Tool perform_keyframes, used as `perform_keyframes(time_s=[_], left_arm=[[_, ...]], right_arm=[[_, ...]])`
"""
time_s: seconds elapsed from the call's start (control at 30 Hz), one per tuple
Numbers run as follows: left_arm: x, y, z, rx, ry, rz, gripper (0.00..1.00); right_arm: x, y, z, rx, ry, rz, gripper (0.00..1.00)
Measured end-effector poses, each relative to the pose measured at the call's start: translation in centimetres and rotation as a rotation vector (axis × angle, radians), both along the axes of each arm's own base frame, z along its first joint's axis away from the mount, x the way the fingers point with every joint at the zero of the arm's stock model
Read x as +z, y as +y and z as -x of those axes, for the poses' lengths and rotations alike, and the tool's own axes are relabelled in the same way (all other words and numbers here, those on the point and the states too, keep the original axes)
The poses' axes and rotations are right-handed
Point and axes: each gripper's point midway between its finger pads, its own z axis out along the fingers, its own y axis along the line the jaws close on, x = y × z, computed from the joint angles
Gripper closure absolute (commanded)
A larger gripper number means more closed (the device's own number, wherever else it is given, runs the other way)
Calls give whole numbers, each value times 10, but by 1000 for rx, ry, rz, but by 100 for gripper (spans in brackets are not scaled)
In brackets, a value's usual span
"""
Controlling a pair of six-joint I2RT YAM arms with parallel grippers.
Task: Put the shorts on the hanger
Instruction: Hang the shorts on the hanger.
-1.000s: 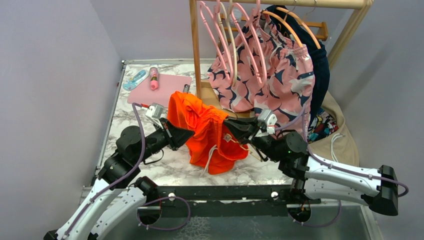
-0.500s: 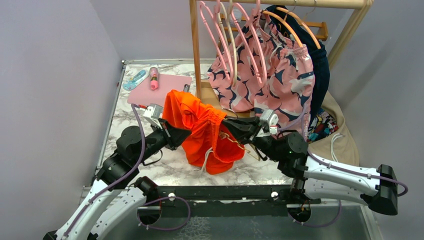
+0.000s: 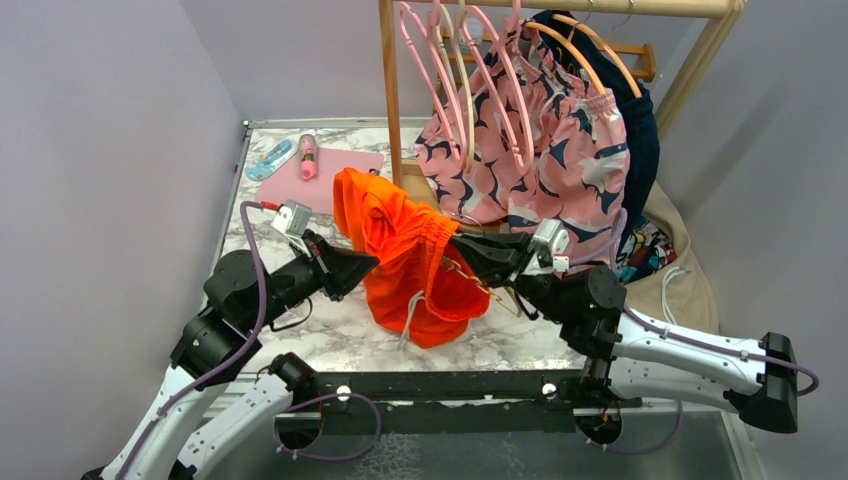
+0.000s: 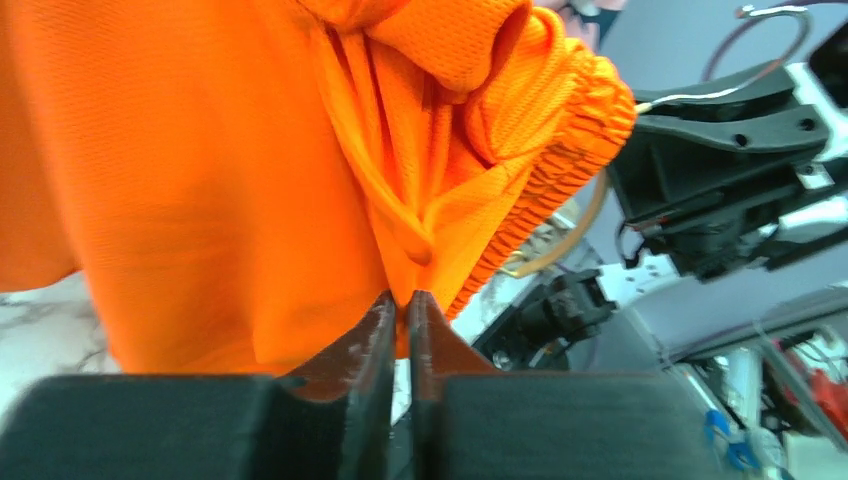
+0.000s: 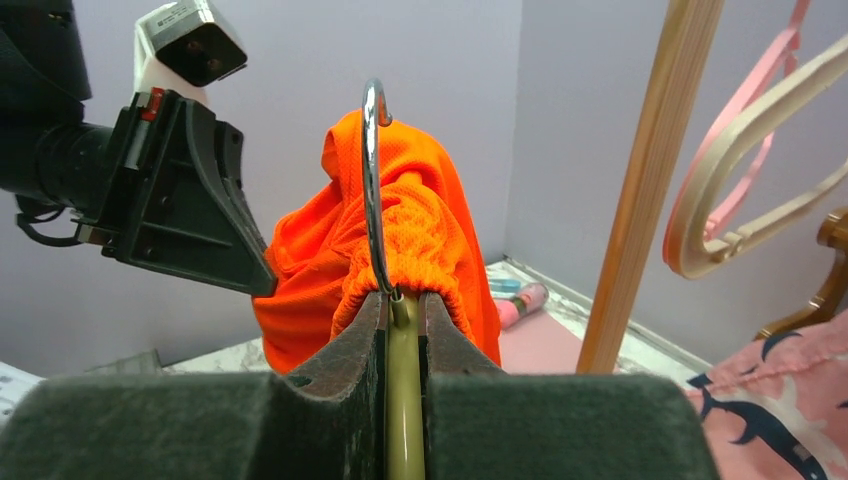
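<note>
We see the shorts [image 3: 410, 270] held up above the marble table [image 3: 330, 340], bunched between the two arms. Most of the orange-red fabric hangs down, and a white drawstring dangles near its lower edge. The left gripper [image 3: 372, 265] reaches in from the left and is clamped on a fold of the shorts. In the left wrist view its fingers [image 4: 365, 340] meet at the tips with orange cloth pinched between them, and the ribbed elastic waistband curves away to the right.

The right gripper [image 3: 462, 248] comes from the other side and is closed on the hanger [image 5: 403, 400]. In the right wrist view the pale-yellow neck runs up between the dark pads, and the metal hook [image 5: 372, 180] rises just above the fingertips. The waistband is gathered around the base of that hook, touching it just beyond the fingertips. In the top view a thin pale arc of the hanger shows below the right gripper against the fabric (how far it reaches inside the shorts we cannot tell).

Behind the arms stands a wooden rack [image 3: 392, 110] carrying pink hangers [image 3: 430, 70] and shark-patterned shorts [image 3: 560, 150]. A pink mat [image 3: 335, 175] lies at the far left of the table, well apart from the orange shorts' lower edge.
</note>
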Motion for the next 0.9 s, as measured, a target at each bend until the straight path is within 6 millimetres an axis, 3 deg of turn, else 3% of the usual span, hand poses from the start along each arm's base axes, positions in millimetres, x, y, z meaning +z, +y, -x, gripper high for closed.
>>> perform_keyframes(time_s=[0.03, 0.1, 0.17, 0.23, 0.53, 0.7, 0.8, 0.9], left_arm=[[5, -1, 2, -13, -9, 5, 52], [16, -4, 9, -56, -40, 7, 31], [31, -5, 15, -91, -82, 8, 20], [49, -2, 22, -110, -140, 16, 17], [152, 31, 60, -105, -517, 47, 24], [207, 38, 61, -69, -684, 27, 44], [216, 31, 48, -63, -721, -12, 57], [207, 17, 32, -85, -707, -52, 55]], right_arm=[[3, 0, 2, 10, -6, -10, 99], [11, 0, 5, 28, -19, -35, 99], [18, -2, 7, 35, -30, -56, 99], [26, -3, 9, 44, -45, -73, 99], [43, -6, 25, 113, -93, -105, 99], [47, 2, 40, 207, -113, -84, 99], [50, 7, 51, 270, -127, -61, 99], [49, 10, 61, 321, -136, -38, 99]])
